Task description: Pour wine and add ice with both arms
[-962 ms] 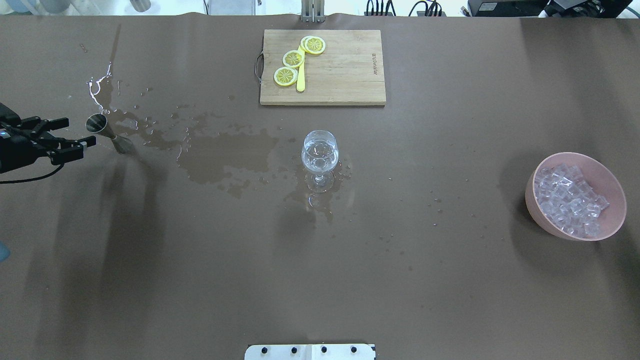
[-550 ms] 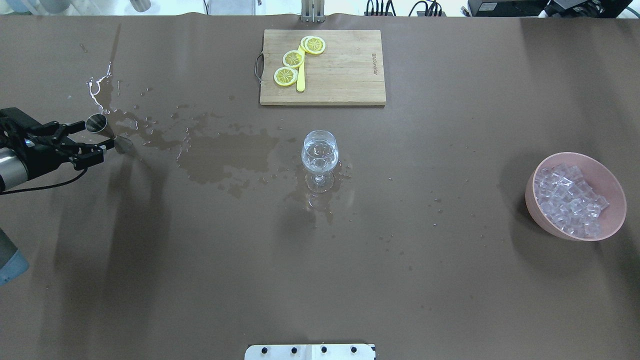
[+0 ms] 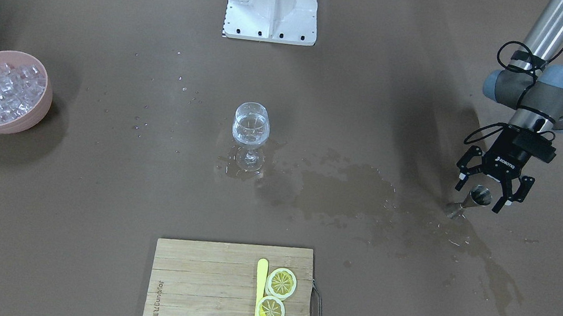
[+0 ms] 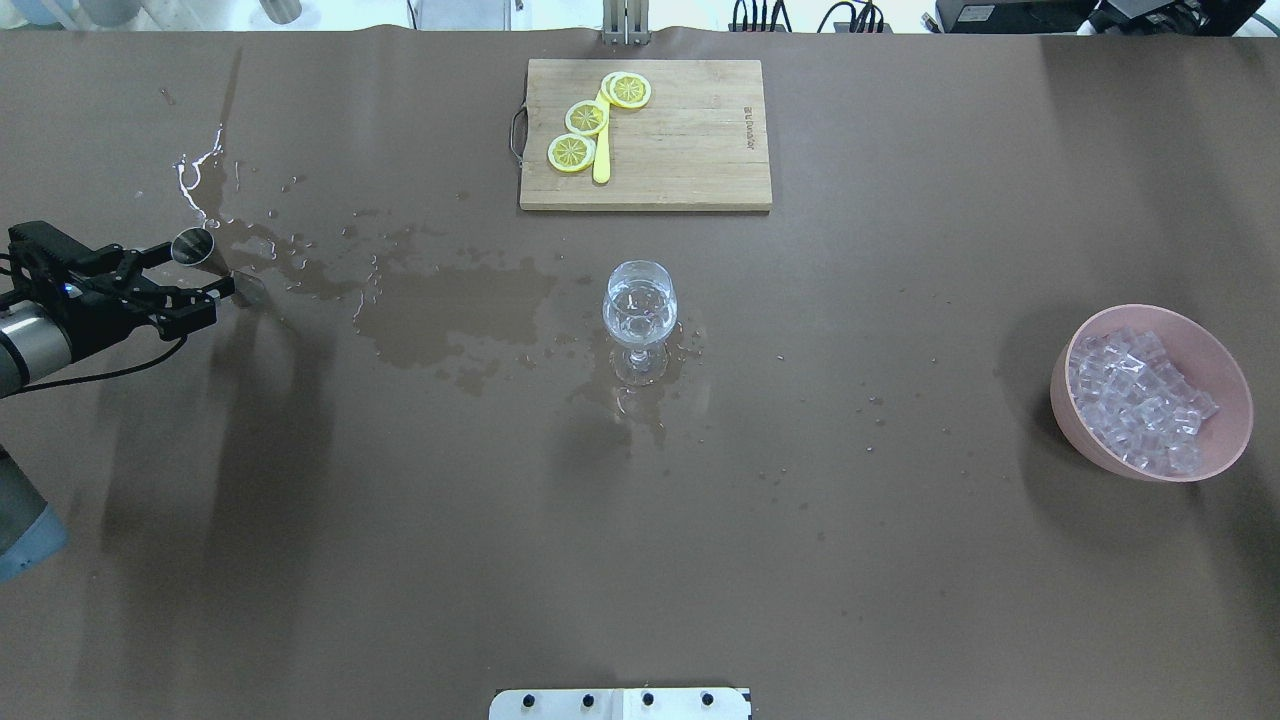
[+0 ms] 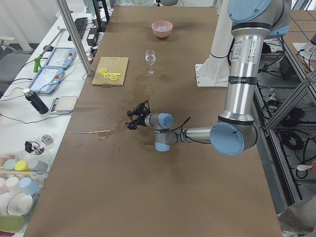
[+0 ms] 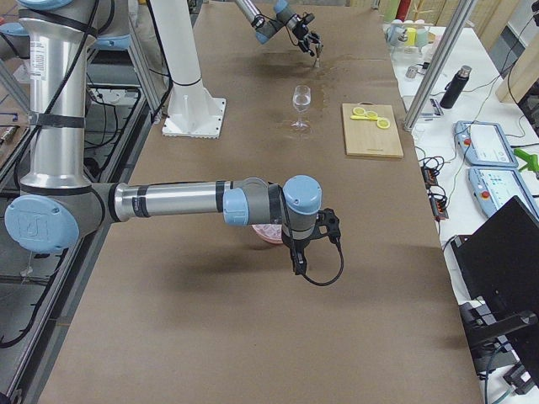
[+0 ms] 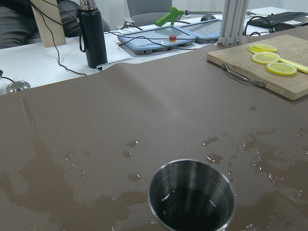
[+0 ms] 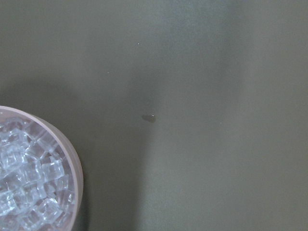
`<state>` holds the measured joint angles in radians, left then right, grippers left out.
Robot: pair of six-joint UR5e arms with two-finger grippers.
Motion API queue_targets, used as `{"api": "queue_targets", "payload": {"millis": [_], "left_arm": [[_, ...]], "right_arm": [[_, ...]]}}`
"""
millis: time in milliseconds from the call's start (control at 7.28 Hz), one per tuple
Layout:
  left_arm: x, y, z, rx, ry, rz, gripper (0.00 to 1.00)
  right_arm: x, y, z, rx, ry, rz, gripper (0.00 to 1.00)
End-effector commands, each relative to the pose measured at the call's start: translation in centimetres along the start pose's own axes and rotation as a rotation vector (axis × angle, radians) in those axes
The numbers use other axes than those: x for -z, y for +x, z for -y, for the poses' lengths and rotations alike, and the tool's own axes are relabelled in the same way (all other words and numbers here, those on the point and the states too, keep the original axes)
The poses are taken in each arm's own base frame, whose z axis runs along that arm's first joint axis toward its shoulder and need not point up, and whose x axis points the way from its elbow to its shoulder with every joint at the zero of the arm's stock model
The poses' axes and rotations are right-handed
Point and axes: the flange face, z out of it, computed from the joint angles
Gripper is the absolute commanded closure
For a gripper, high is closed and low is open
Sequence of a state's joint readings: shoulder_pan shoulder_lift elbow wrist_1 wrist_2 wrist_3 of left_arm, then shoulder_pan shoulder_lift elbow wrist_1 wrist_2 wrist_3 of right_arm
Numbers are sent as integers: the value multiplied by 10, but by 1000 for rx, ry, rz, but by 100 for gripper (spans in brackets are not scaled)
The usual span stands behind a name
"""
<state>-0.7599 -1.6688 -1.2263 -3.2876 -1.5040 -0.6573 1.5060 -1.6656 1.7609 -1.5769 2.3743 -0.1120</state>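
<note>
Where I am in the job: I think the pouring part is still to come, and the ice part has not begun.
Wine: the wine [image 3: 250, 129] sits in the glass [image 3: 249, 136], which stands upright near the middle of the table [image 3: 430, 63]. It fills only the lower part of the bowl of the glass.
Metal cup: the small metal cup [image 7: 192, 195] stands on the table far out on my left side, well apart from the glass. I see a few shiny spots inside it, but I cannot tell if any wine is in there.
Left gripper: the left gripper [image 3: 479, 197] is spread wide, with one finger on each side of the metal cup. It does not squeeze the cup.
Right gripper: the right gripper [image 6: 301, 252] hangs over the table just beside the pink bowl [image 3: 26, 121]. It is wide open.
Ice: the ice [image 3: 3, 86] is heaped in the pink bowl on my right side. I can make out no cubes in the glass.
Spill: a big wet puddle [image 3: 342, 186] runs between the metal cup and the glass.
Left to do: take the metal cup and pour from it into the glass, then pick up ice from the bowl and drop it into the glass.
</note>
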Motion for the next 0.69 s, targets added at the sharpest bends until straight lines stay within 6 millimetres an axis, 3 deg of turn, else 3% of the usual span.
{"api": "queue_targets", "payload": {"millis": [0,275,550], "left_arm": [[-14,4,-1,-2,4,11,7],[-17,13,-14,-7,-21,-1,7],[-18,18,-17,-10,-27,-14,21]], "right_arm": [[1,0,0,1,1,0,0],[1,-1,0,2,2,0,0],[8,-2,0,2,15,-2,0]]}}
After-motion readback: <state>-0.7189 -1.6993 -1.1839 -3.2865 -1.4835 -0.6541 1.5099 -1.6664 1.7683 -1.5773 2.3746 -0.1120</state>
